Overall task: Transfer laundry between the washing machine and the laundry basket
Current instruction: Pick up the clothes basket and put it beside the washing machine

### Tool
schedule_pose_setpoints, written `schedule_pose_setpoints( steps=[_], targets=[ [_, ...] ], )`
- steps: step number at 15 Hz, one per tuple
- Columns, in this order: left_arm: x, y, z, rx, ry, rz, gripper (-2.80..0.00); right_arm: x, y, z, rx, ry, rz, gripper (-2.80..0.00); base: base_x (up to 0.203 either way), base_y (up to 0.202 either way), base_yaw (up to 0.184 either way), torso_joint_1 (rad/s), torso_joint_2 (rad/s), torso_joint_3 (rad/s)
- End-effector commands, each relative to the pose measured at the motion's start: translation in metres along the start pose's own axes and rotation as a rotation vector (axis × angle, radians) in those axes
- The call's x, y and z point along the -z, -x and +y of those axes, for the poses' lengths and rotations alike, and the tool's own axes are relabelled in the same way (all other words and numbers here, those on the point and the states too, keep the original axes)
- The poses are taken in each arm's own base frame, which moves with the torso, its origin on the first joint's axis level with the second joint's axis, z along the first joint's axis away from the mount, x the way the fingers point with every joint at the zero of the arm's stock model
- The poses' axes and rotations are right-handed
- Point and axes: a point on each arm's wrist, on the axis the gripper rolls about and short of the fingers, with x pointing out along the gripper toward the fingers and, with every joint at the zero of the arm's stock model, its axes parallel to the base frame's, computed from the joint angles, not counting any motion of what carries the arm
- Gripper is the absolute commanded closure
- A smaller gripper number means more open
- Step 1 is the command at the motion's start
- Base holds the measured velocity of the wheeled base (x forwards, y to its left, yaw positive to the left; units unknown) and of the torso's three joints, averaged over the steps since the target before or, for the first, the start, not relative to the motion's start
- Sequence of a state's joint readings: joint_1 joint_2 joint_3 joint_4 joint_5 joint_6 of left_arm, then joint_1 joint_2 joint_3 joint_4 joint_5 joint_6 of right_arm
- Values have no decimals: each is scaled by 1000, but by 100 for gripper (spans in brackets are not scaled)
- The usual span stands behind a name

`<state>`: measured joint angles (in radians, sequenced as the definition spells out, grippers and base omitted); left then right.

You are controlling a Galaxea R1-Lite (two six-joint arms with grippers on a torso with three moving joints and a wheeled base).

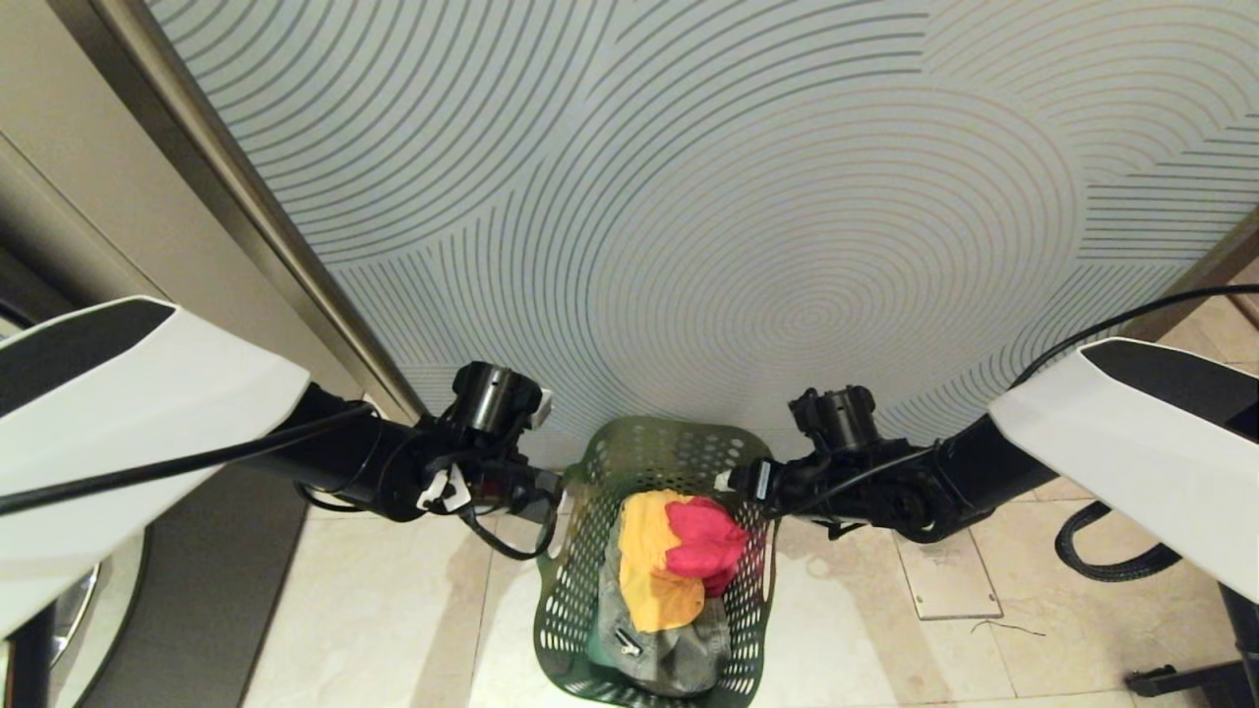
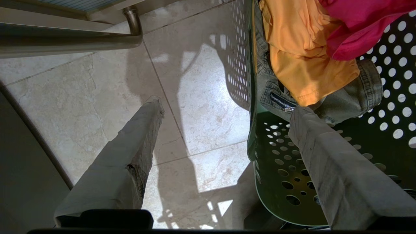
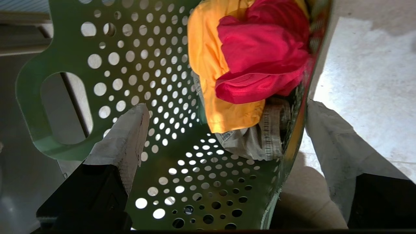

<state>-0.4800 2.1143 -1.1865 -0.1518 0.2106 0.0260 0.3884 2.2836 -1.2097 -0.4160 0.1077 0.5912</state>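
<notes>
The dark green laundry basket stands on the floor in front of me. The laundry lies in it: a yellow-orange garment, a pink-red one and a grey-green one. My left gripper is open astride the basket's left wall, one finger inside and the other over the floor. My right gripper is open astride the right wall, one finger inside. Neither holds anything. A dark grey washing machine shows at the lower left, its label hidden.
A patterned glass panel with a metal frame rises behind the basket. The floor is pale marble tile, with a small hatch to the right. A black cable loops under my right arm.
</notes>
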Motion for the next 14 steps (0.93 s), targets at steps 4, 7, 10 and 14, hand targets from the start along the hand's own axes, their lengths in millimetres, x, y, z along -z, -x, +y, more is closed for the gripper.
schedule_pose_setpoints(
  steps=[4,7,10,14],
  targets=[
    [-1,-5,0,-2,4,-1,-280,9,-1,2,13,5,31,-280,0,0,0,0,0,0],
    [0,-7,0,-5,6,4,-280,15,3,-2,47,4,81,-280,0,0,0,0,0,0],
    [0,-6,0,-5,6,5,-280,18,5,-2,49,2,90,-280,0,0,0,0,0,0],
    [1,-5,1,-28,7,7,-280,25,-1,-6,47,0,111,-280,0,0,0,0,0,0]
  ],
)
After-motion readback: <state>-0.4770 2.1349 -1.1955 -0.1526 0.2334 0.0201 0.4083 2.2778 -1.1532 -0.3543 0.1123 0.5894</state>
